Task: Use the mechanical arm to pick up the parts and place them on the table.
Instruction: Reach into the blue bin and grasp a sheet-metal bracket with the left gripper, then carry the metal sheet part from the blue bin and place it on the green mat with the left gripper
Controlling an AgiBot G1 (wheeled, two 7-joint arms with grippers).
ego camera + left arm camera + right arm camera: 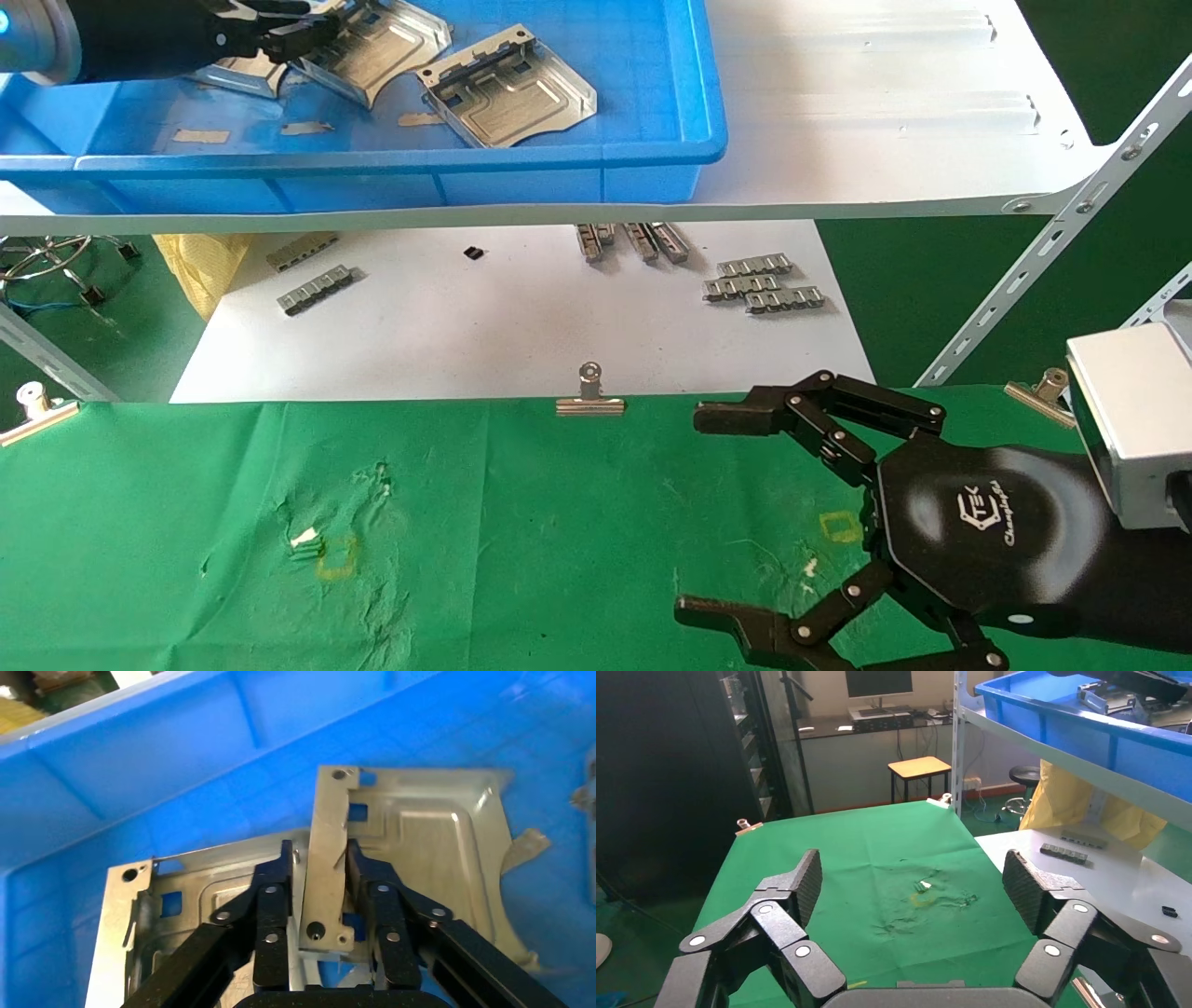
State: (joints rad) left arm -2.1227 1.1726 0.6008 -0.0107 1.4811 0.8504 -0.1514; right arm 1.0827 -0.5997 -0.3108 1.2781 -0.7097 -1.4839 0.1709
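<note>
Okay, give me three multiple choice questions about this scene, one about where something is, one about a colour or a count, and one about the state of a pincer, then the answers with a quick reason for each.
1. Where is the left pincer?
A. Inside the blue bin on the white shelf
B. Over the green table
C. Down by the small grey strips

2. What colour is the cloth on the table?
A. White
B. Green
C. Yellow

3. How does the right pincer stand?
A. Shut on a part
B. Shut on nothing
C. Open, holding nothing

Answers:
1 A: the head view shows the arm reaching into the bin among the parts.
2 B: the wrinkled cloth is bright green in the head and right wrist views.
3 C: its fingers are spread wide above the cloth with only bare cloth between them.

For contrast, the left wrist view shows the left pincer's fingers closing on the raised rim of a part.
</note>
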